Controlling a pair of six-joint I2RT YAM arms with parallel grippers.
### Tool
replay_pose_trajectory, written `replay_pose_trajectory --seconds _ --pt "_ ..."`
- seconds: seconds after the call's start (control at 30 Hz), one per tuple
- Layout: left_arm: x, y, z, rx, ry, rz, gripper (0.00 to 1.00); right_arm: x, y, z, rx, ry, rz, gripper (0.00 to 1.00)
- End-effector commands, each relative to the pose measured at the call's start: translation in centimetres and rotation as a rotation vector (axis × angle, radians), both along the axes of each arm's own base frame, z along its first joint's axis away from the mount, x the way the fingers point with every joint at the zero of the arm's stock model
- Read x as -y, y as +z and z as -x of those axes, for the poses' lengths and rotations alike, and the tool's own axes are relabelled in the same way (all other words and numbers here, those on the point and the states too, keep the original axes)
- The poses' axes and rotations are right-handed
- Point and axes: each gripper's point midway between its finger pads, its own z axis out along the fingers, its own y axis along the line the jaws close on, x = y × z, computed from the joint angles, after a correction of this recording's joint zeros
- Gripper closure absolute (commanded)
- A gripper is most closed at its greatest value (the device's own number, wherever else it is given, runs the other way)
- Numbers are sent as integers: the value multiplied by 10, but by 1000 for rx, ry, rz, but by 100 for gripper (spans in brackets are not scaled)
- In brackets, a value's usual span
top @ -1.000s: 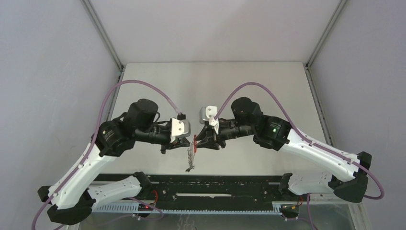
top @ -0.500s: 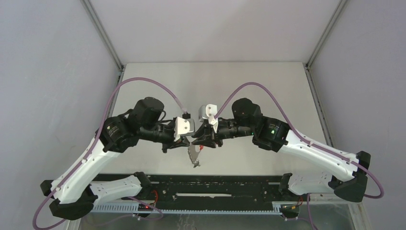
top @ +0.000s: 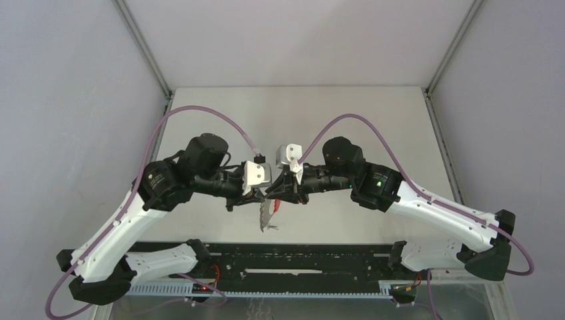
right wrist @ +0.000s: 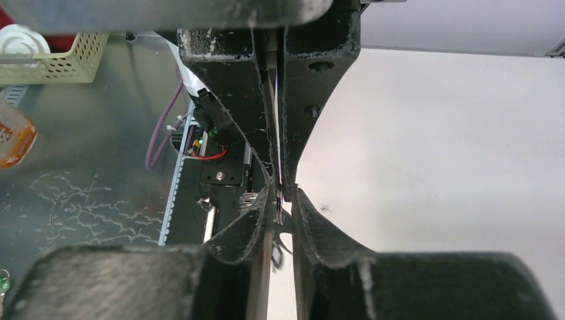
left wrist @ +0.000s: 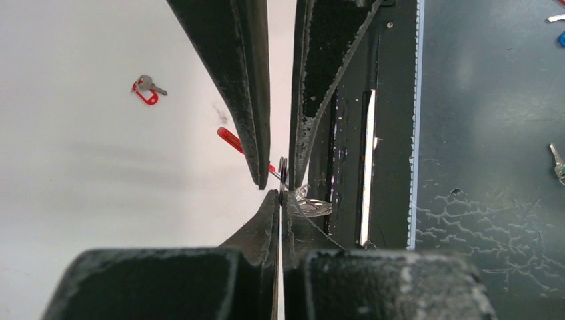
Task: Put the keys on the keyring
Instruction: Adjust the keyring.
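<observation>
Top view: both arms are reaching inward and meeting tip to tip above the near middle of the table [top: 346, 120], just beyond the black rail [top: 313, 256].

Left gripper [left wrist: 280, 195] — its fingers are pressing together at the tips, with only a hairline showing between them. The lower edge of the keyring [left wrist: 283, 175] is sitting right at that meeting point; I cannot tell whether it is actually pinched there.

Right gripper [right wrist: 283, 197] is coming in from the opposite side, nose to nose with the left. Its fingers are standing a sliver apart and still closing on the keyring, which is showing edge-on as a thin bright line in the gap.

The red strap [left wrist: 230, 140] is slanting out from behind the right gripper's finger, its lower end running down to the ring.

The keys [top: 268, 219] are dangling in a loose silvery bunch below the two grippers, clear of the table — from the left wrist they are showing just beside the left fingertip, over the rail.

A separate key with a red tag [left wrist: 145, 90] is lying on the table, well apart from the grippers.
</observation>
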Motion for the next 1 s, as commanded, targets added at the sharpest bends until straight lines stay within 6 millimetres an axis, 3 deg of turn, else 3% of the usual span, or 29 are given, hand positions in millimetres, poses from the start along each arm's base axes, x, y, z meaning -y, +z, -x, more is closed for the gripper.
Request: replay_pose_trajectory --seconds 0.0,0.27,0.3,0.4,0.6,0.73,0.87,0.97 --pt "4 26 -1 39 2 64 100 -6 6 0 -5 -3 -31 79" --pt "5 31 1 37 -7 75 100 -5 -2 1 -17 3 -1 76" --pt "5 31 2 37 -10 76 100 -5 -2 1 -19 7 -1 79" --pt "5 31 4 36 -18 76 100 -6 0 2 -22 14 -12 99" --pt "5 30 1 45 -2 80 99 -3 13 2 -16 -4 -66 100" --pt "0 32 9 66 -41 93 69 6 28 2 -56 -14 -183 100" --pt "-4 28 15 69 -58 96 64 17 50 13 -86 20 -352 100" --pt "-5 23 18 68 -70 101 63 21 56 18 -115 45 -428 100"
